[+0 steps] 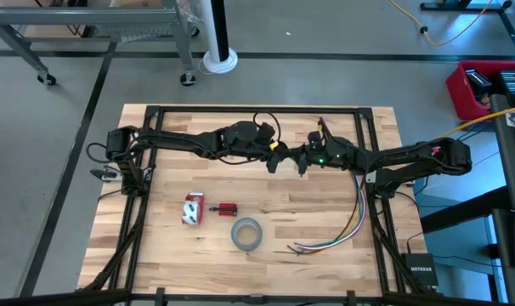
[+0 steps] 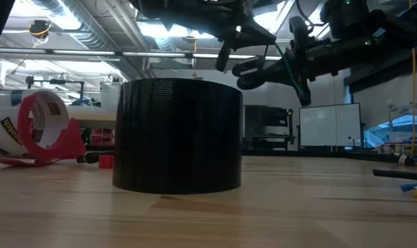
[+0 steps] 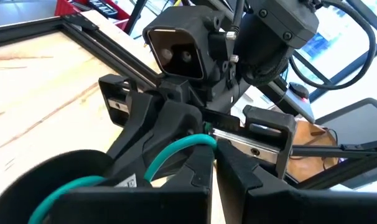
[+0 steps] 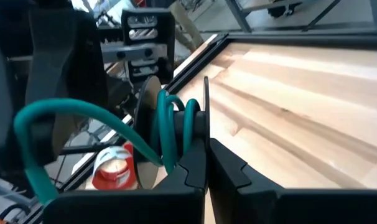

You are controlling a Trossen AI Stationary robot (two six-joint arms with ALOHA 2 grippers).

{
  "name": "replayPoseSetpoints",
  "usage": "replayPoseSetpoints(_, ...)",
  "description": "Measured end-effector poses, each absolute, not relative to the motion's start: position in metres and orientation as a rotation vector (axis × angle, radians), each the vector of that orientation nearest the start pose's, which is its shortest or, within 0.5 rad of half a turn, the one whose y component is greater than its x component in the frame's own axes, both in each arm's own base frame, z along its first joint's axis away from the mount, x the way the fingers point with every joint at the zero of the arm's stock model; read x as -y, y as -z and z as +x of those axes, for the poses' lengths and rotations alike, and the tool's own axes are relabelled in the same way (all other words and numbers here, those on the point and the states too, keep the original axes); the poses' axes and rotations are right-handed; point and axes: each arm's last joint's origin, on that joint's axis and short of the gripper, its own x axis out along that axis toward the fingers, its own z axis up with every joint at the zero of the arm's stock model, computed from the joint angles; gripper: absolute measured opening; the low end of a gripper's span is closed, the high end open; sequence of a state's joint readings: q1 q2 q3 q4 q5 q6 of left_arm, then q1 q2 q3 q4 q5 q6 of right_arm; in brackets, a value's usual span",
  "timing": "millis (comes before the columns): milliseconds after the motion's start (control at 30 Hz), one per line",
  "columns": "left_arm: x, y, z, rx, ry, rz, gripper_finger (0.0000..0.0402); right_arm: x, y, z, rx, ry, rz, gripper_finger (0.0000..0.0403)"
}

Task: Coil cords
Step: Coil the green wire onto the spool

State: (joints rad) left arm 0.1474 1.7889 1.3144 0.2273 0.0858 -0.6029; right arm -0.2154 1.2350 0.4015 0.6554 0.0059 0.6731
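Note:
A thin teal cord point(image 4: 175, 127) is wound between the two thin dark discs of a small spool point(image 4: 152, 109). The spool is held up in the air over the middle of the table. A free loop of the cord point(image 4: 58, 112) runs off it toward my left gripper. My right gripper point(image 4: 207, 165) is shut at the spool. My left gripper point(image 3: 214, 177) faces it closely, shut, with the cord's loop point(image 3: 176, 149) just past its tips. In the high view the grippers meet, left point(image 1: 276, 154) and right point(image 1: 301, 158). In the low view they hang high over the table point(image 2: 263, 65). My left gripper is shut where the cord's free loop point(image 3: 152, 171) goes down behind its fingers. My own fingers hide the place of contact. The loop arches slack between this gripper and the spool, clear of the table. My right gripper pinches the rim of one of the spool's thin discs point(image 4: 205, 134) between its two fingertips. The fingers come level from the table's right side. The spool is lifted clear of the table, its discs standing on edge.
A grey tape roll point(image 1: 246, 234) lies near the table's front and stands large in the low view point(image 2: 177, 134). To its left are a red-and-white tape dispenser point(image 1: 192, 208) and a small red part point(image 1: 227, 208). A bunch of multicoloured wires point(image 1: 347, 223) lies at the right.

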Motion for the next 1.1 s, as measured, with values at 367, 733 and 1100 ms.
replayPoseSetpoints(367,-0.059,-0.278,0.411,-0.266,-0.023,-0.67,0.0,0.049,-0.192,0.232,-0.138,0.22,0.697,0.0005)
replayPoseSetpoints(733,-0.071,-0.279,0.401,-0.366,0.07,-0.732,0.0,0.048,-0.191,0.232,-0.162,0.192,0.703,0.0005)
replayPoseSetpoints(1100,-0.071,-0.303,0.37,-0.449,-0.01,-0.615,0.0,0.048,-0.194,0.232,-0.143,0.178,0.701,0.0005)
